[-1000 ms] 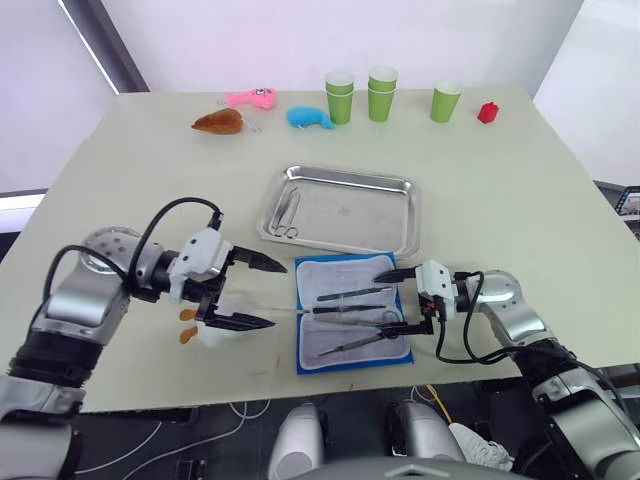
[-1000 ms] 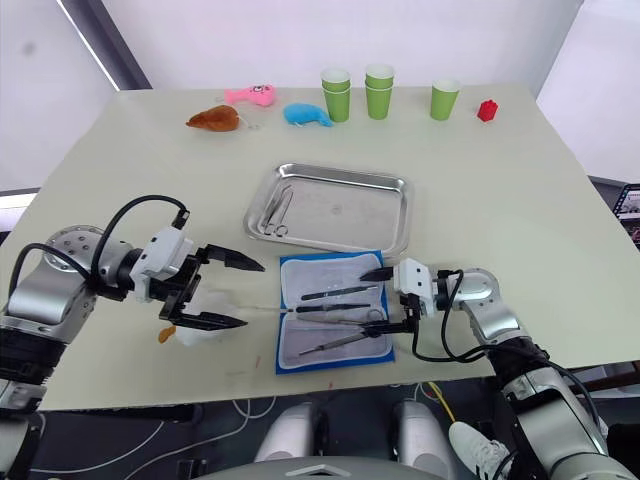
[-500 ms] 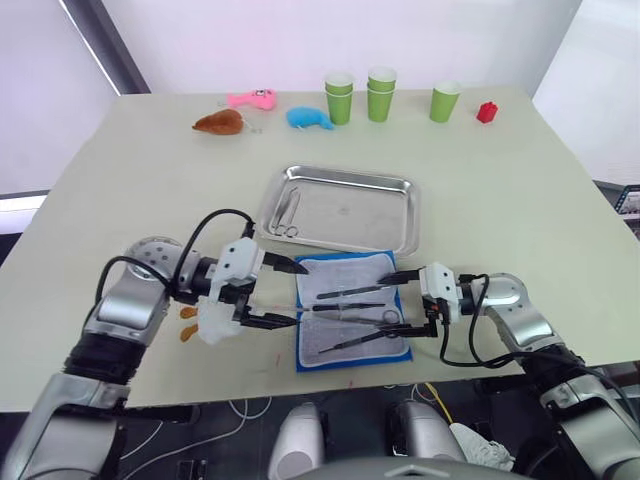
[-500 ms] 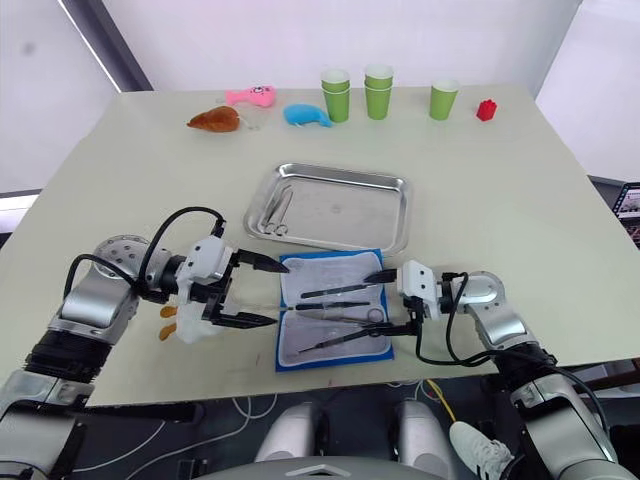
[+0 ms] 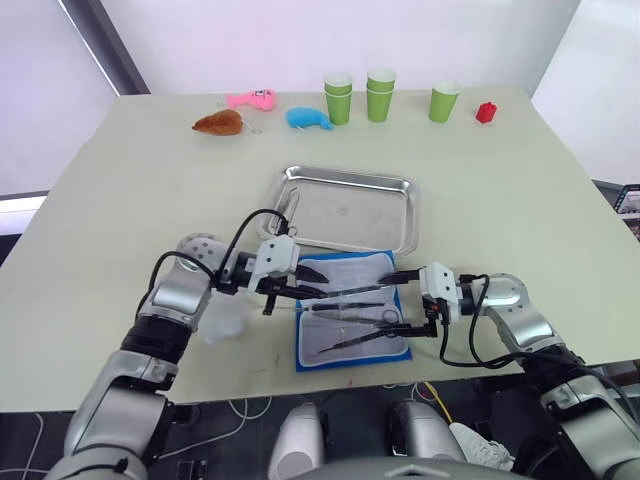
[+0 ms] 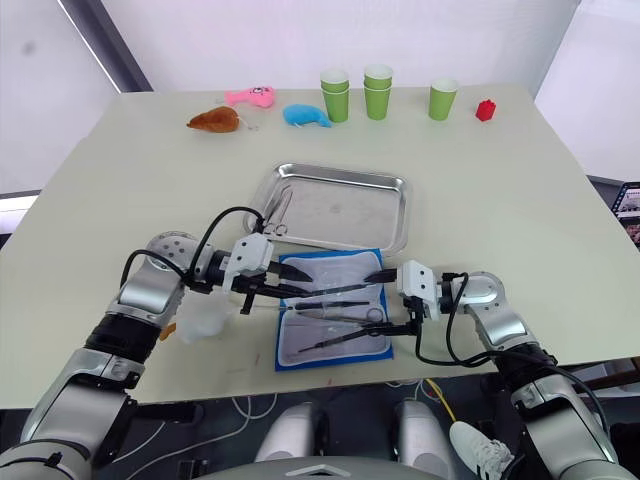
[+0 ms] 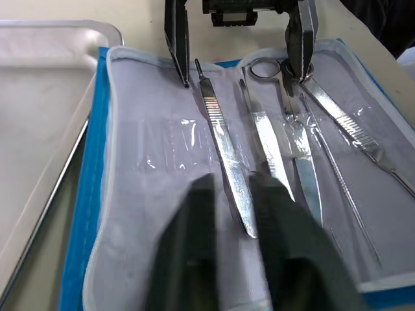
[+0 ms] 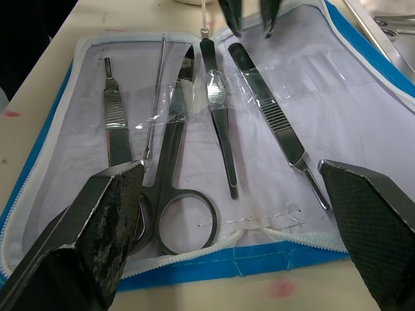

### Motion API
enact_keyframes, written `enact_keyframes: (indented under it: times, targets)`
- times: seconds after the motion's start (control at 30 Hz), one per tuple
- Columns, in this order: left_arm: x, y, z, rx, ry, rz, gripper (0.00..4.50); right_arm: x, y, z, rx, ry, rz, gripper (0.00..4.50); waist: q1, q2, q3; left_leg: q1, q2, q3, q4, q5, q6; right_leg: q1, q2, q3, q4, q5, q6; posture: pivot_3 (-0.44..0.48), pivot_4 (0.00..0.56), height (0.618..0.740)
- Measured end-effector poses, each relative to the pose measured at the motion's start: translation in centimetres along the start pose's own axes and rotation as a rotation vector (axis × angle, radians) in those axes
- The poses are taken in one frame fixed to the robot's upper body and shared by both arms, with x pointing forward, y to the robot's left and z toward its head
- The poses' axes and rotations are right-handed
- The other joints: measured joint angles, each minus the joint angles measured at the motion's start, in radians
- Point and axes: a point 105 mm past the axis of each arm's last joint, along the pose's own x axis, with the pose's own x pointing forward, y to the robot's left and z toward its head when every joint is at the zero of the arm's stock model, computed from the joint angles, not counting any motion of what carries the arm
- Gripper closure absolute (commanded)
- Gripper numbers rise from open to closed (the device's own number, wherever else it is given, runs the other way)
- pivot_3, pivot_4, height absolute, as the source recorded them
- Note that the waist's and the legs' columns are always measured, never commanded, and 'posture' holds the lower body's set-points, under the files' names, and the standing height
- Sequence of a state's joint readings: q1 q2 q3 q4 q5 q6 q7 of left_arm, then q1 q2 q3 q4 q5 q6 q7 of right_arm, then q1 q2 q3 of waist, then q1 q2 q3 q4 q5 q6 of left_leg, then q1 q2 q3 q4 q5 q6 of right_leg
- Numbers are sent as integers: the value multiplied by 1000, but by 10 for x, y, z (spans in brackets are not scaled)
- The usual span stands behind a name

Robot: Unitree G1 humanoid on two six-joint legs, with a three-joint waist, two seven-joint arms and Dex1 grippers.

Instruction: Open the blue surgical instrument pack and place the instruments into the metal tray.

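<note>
The blue surgical instrument pack (image 5: 352, 312) lies open on the worktop (image 5: 520, 190), just beside the metal tray (image 5: 345, 208). The left hand (image 5: 312, 291) reaches over its lining, fingers narrowly parted above the instruments (image 7: 259, 139) (nothing grasped). The right hand (image 5: 397, 302) rests spread wide at the opposite edge, empty.

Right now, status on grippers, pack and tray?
Left gripper nearly shut over a silvery instrument, grasp not confirmed. Right gripper open at the opened blue fabric pack. Shiny steel tray holds one pair of scissors. Nothing blocking.
</note>
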State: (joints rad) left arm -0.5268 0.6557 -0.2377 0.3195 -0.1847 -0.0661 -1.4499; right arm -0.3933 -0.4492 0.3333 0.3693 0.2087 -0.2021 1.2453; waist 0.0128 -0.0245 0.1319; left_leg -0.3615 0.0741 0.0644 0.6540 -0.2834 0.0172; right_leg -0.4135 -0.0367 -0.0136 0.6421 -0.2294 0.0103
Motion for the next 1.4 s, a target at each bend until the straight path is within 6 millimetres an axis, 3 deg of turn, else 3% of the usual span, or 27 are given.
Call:
enact_keyframes:
  times: [0.33, 0.37, 0.4, 0.53, 0.57, 0.97, 1.07, 1.2, 1.23, 1.4]
  targets:
    - [7, -3, -5, -49, -8, -5, 4462, 0, -1, 0, 0, 0, -6, 0, 0, 0, 0, 0, 0, 0, 0, 0, 0, 0, 2, 3, 1, 0, 0, 0, 150, 739]
    - [6, -3, -6, -72, -10, 4, 3835, 0, -1, 0, 0, 0, -6, 0, 0, 0, 0, 0, 0, 0, 0, 0, 0, 0, 2, 3, 1, 0, 0, 0, 150, 739]
    - [6, -3, -7, -76, -10, 7, 3728, 0, -1, 0, 0, 0, -6, 0, 0, 0, 0, 0, 0, 0, 0, 0, 0, 0, 2, 3, 1, 0, 0, 0, 150, 739]
    - [5, 2, -5, -51, -10, 48, 1890, 0, -1, 0, 1, 0, -6, 0, 0, 0, 0, 0, 0, -1, 0, 0, 0, 0, 3, 4, 1, 0, 0, 0, 150, 739]
    - [4, 2, -5, -44, -10, 47, 1721, 0, -1, 0, 1, 0, -6, 0, 0, 0, 0, 0, 0, -1, 0, 0, 0, 0, 3, 4, 1, 0, 0, 0, 150, 739]
    - [10, -1, -11, -27, -2, 67, 1721, 1, -1, 0, 1, 1, -8, 0, -1, 0, 0, 1, 0, -1, 0, 0, 0, 0, 3, 4, 1, 0, 0, 0, 150, 739]
    - [11, -1, -14, -7, 10, 68, 2546, 1, -1, 0, 1, 1, -9, 0, -1, -1, -1, 1, 0, 0, 0, 0, 0, 0, 3, 4, 1, 0, 0, 0, 150, 739]
    - [11, -1, -17, -14, 14, 73, 4209, 1, -1, -1, 2, 1, -11, 0, -1, -1, -1, 1, 0, 0, 0, 0, 0, 0, 3, 5, 1, 0, 0, 0, 150, 739]
    - [12, -1, -17, -14, 15, 73, 4407, 1, -1, -1, 2, 1, -11, 0, -1, -1, -1, 2, 0, 0, 0, 0, 0, 0, 3, 5, 2, 0, 0, 0, 150, 739]
    - [11, -1, -19, -7, 19, 73, 4407, 1, -1, -1, 3, 0, -16, 0, -1, -1, -1, 2, 0, 0, 0, 0, 0, 0, 3, 5, 2, 0, 0, 0, 150, 739]
